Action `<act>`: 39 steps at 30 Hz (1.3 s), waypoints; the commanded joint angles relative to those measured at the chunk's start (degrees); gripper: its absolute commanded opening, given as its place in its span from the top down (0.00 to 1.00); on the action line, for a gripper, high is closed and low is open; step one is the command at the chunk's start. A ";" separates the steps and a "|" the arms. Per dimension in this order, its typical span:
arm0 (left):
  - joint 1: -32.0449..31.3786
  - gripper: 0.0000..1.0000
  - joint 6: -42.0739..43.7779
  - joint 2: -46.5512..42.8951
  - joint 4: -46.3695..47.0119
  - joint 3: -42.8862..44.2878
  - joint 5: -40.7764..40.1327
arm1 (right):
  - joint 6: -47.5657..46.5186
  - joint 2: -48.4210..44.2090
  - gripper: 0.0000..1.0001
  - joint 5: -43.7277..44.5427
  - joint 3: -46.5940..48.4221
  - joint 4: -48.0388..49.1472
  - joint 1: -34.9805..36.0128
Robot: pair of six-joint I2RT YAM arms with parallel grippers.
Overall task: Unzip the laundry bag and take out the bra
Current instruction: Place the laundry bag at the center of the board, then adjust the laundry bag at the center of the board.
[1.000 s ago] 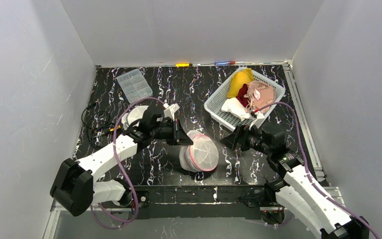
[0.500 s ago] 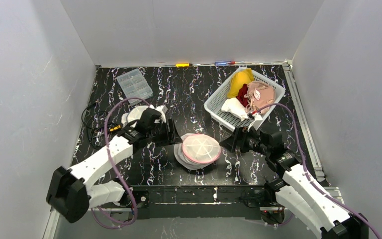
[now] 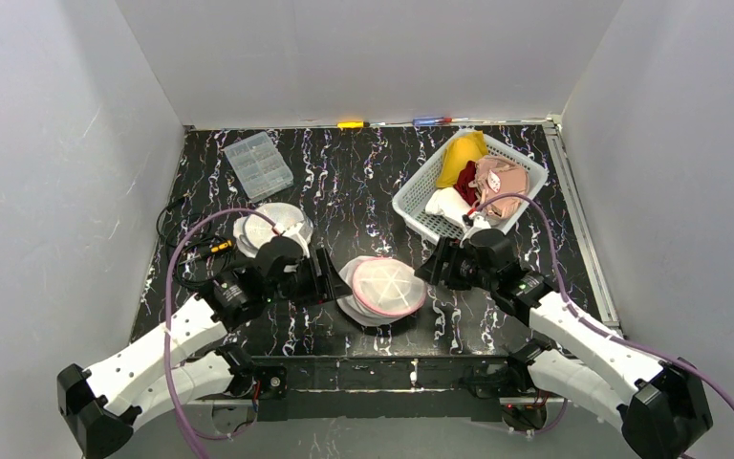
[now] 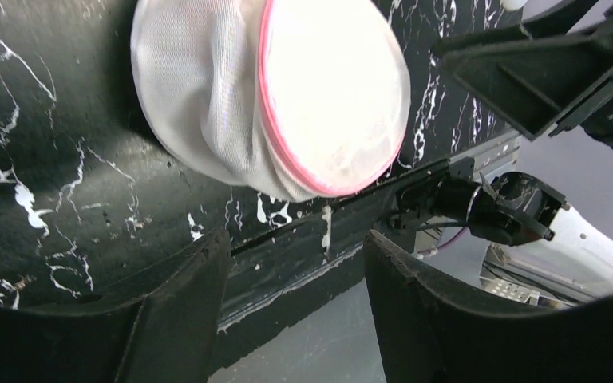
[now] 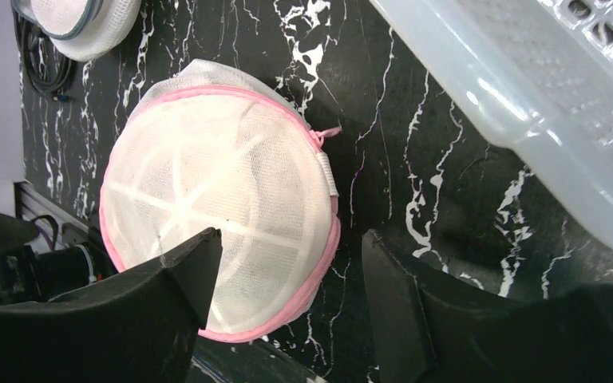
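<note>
The laundry bag [image 3: 382, 287] is a round white mesh dome with pink trim, lying on the black marbled table near its front edge. It is zipped shut, and a pink zipper tab [image 5: 329, 132] sticks out on its far right side. The bra is hidden; only pale mesh shows. My left gripper [image 3: 330, 277] stands open just left of the bag with nothing between its fingers; in the left wrist view the bag [image 4: 287, 88] lies beyond the left gripper [image 4: 295, 239]. My right gripper [image 3: 430, 268] is open at the bag's right edge, and its left fingertip [image 5: 199, 255] overlaps the bag [image 5: 215, 191].
A white basket [image 3: 411, 206] with clothes stands at the back right, close behind my right gripper. A second white mesh bag [image 3: 269, 225] and black cables [image 3: 177, 239] lie at the left. A clear compartment box [image 3: 258, 163] sits at the back left.
My left gripper opened and let go of the bag, which dropped from standing on edge to lying flat. The left arm drew back leftward. My right gripper moved toward the bag and narrowed slightly.
</note>
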 commanded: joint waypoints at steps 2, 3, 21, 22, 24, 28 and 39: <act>-4.79 0.40 -7.74 -1.58 2.08 -2.70 -6.45 | 7.79 2.09 0.31 3.39 -0.47 0.94 2.73; -5.32 0.40 -8.10 -1.30 2.98 -3.17 -6.28 | 8.92 2.51 0.32 3.46 -1.02 1.38 3.50; -14.76 0.43 -17.10 0.99 13.57 -11.42 -10.46 | 33.43 -3.17 0.71 25.31 -10.27 16.89 25.67; -15.16 0.43 -17.37 0.78 13.51 -11.76 -10.98 | 34.31 -2.41 0.72 26.64 -10.23 17.92 27.43; -15.88 0.44 -18.26 0.50 13.49 -12.58 -11.85 | 36.04 -0.70 0.72 29.19 -10.16 19.90 30.05; -17.46 0.44 -20.28 -0.02 13.12 -14.05 -13.78 | 38.60 1.94 0.74 32.37 -9.94 22.87 33.90; -18.64 0.60 -22.10 1.78 9.54 -14.04 -20.36 | 35.55 4.37 0.65 34.45 -7.67 23.90 38.54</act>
